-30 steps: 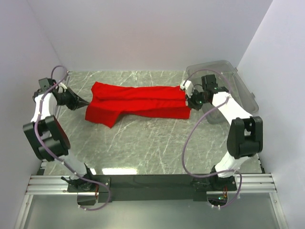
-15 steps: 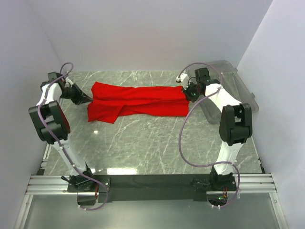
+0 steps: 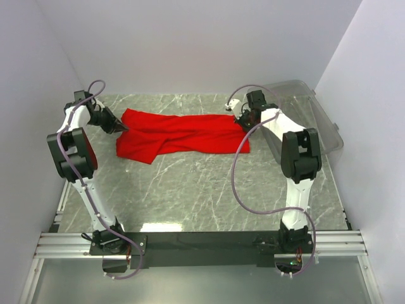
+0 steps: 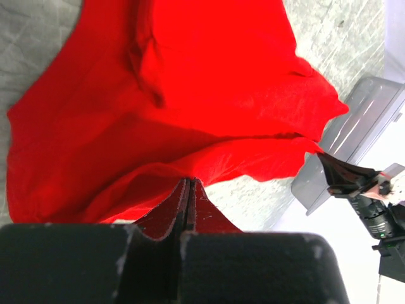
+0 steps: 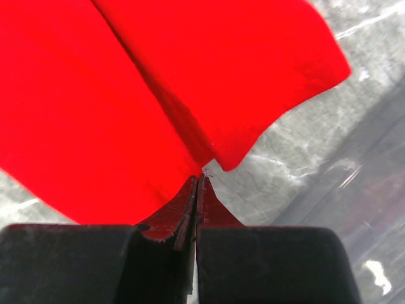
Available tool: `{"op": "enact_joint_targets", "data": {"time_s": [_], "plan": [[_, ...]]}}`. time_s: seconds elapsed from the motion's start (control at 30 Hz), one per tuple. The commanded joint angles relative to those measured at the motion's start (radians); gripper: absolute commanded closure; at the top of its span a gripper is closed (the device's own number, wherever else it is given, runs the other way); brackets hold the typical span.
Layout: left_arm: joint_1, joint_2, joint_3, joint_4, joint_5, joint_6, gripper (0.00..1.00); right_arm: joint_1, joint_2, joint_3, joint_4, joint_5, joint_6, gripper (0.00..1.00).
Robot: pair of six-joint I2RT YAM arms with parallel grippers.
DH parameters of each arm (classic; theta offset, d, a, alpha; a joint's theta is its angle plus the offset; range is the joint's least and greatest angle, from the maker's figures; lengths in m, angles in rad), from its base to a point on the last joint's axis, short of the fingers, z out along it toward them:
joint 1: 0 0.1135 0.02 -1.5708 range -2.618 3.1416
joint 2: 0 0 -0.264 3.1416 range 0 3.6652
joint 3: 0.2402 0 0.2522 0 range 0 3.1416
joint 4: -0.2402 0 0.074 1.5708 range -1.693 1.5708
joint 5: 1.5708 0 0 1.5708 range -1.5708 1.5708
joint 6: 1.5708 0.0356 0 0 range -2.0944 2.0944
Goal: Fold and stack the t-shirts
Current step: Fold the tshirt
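A red t-shirt (image 3: 180,134) lies folded lengthwise across the back of the marble table. My left gripper (image 3: 122,127) is shut on its left edge; the left wrist view shows the cloth (image 4: 158,95) running out from the closed tips (image 4: 188,182). My right gripper (image 3: 241,121) is shut on the right end of the shirt's near layer; the right wrist view shows the red cloth (image 5: 126,82) pinched at the tips (image 5: 199,178). Both hold the near layer's edge low over the shirt.
A clear plastic bin (image 3: 310,117) stands at the back right, also seen in the left wrist view (image 4: 354,133). White walls close in on the left, back and right. Bare marble table (image 3: 209,190) lies in front of the shirt.
Both grippers have moved toward the back of the table and inward, carrying the shirt's edge with them. The rest of the shirt has stayed about in place.
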Motion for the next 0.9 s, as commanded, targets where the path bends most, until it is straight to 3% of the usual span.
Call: {"op": "enact_joint_targets", "data": {"time_s": [0.0,0.23,0.87], "plan": [[-0.005,0.006,0.022,0.056,-0.001,-0.022,0.99,0.022,0.023,0.052,0.013,0.097,0.022,1.00],[-0.005,-0.013,0.008,0.116,0.028,-0.050,0.99,0.028,0.043,0.049,0.039,0.172,0.035,1.00],[-0.005,0.055,0.035,0.134,0.028,-0.085,0.99,0.035,0.063,0.072,0.068,0.186,0.053,1.00]]}}
